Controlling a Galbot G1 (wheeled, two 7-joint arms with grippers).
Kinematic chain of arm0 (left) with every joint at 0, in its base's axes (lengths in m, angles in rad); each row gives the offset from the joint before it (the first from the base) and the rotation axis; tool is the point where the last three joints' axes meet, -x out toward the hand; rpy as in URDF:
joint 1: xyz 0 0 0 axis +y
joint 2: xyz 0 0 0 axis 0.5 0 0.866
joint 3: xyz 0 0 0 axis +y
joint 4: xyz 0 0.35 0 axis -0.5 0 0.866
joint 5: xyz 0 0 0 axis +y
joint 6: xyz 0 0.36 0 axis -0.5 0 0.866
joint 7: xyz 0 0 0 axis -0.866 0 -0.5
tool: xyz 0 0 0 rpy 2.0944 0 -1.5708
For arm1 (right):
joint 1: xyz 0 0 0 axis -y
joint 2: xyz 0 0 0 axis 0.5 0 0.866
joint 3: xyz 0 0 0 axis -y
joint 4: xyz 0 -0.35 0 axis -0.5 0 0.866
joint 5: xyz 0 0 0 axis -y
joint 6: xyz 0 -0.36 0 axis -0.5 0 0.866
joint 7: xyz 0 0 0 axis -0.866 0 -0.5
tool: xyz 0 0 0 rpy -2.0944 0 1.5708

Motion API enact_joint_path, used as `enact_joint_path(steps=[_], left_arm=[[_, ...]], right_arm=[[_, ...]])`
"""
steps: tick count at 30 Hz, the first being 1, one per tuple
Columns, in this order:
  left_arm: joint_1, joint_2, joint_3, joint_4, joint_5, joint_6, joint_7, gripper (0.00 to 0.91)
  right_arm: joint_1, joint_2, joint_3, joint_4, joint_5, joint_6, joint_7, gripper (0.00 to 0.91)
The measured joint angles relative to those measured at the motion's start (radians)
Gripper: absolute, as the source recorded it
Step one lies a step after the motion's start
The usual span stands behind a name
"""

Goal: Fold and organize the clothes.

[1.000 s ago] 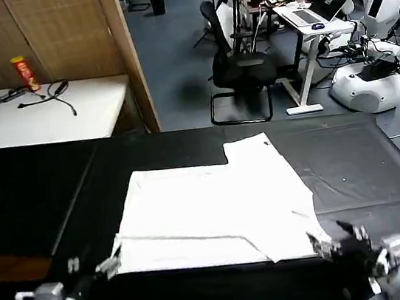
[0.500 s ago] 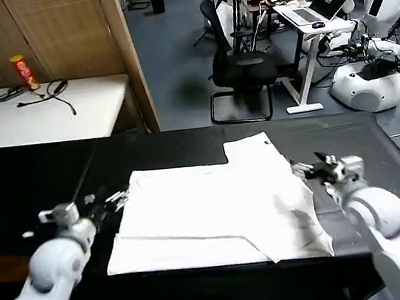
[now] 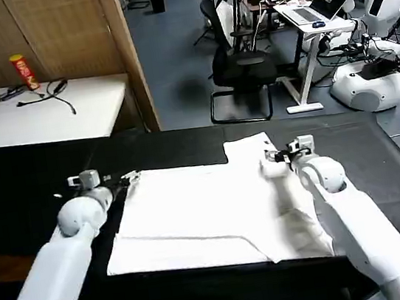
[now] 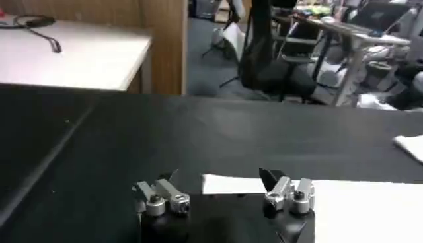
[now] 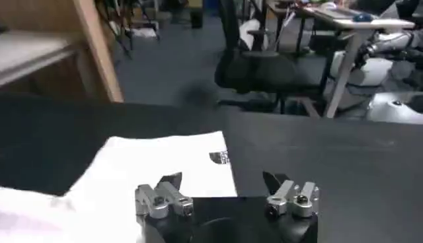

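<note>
A partly folded white T-shirt [image 3: 216, 211] lies mid-tabletop [image 3: 381, 169] as the left end effector [image 3: 124, 180] and right end effector [image 3: 275, 156], fingers apart, reach its far corners; more folds appear to remain.

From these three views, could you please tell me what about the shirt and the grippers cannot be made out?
- T-shirt: its right edge, head view, hidden behind the right arm.
- Its print: right wrist view, too small to read.
- Right gripper: open above the shirt; contact with cloth unclear.
- Left gripper: open at the shirt's corner; base cut by the frame edge.
</note>
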Motion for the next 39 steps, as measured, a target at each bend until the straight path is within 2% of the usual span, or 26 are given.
enact_joint_path(steps=[7, 8, 9, 11, 12, 13, 14, 15, 16, 19, 26, 34, 39], left_arm=[[-0.026, -0.008, 0.027, 0.057, 0.011, 0.002, 0.027, 0.878], [-0.03, -0.01, 0.03, 0.063, 0.012, 0.003, 0.028, 0.878], [-0.035, -0.013, 0.033, 0.071, 0.012, 0.004, 0.028, 0.878], [-0.039, -0.017, 0.039, 0.079, 0.016, 0.005, 0.035, 0.848], [-0.04, -0.017, 0.041, 0.082, 0.019, 0.004, 0.038, 0.712], [-0.04, -0.017, 0.043, 0.083, 0.02, 0.004, 0.041, 0.478], [-0.041, -0.017, 0.044, 0.085, 0.02, 0.004, 0.045, 0.302], [-0.042, -0.016, 0.045, 0.087, 0.022, 0.004, 0.047, 0.146], [-0.043, -0.016, 0.045, 0.09, 0.023, 0.004, 0.048, 0.127], [-0.044, -0.014, 0.048, 0.094, 0.03, 0.003, 0.055, 0.098], [-0.04, -0.019, 0.052, 0.097, 0.04, -0.009, 0.086, 0.0], [-0.023, -0.01, 0.036, 0.064, 0.027, -0.012, 0.076, 0.0], [0.002, 0.012, 0.012, 0.005, -0.007, -0.011, 0.054, 0.0]], right_arm=[[0.006, 0.013, -0.003, -0.032, -0.006, -0.002, -0.012, 0.878], [0.006, 0.014, -0.003, -0.034, -0.006, -0.004, -0.013, 0.858], [0.006, 0.014, -0.003, -0.036, -0.006, -0.006, -0.016, 0.78], [0.006, 0.015, -0.003, -0.039, -0.005, -0.01, -0.023, 0.702], [0.007, 0.015, -0.002, -0.04, -0.005, -0.01, -0.025, 0.673], [0.006, 0.016, -0.001, -0.041, -0.005, -0.011, -0.026, 0.497], [0.006, 0.016, -0.001, -0.041, -0.005, -0.011, -0.028, 0.439], [0.005, 0.017, 0.0, -0.041, -0.006, -0.011, -0.029, 0.312], [0.003, 0.018, 0.001, -0.041, -0.006, -0.011, -0.03, 0.205], [0.0, 0.021, 0.001, -0.04, -0.007, -0.012, -0.032, 0.078], [-0.01, 0.023, 0.003, -0.031, -0.007, -0.01, -0.038, 0.029], [-0.026, 0.002, 0.016, 0.005, 0.001, 0.054, -0.087, 0.01], [-0.043, -0.026, 0.025, 0.063, 0.007, 0.065, -0.099, 0.01]])
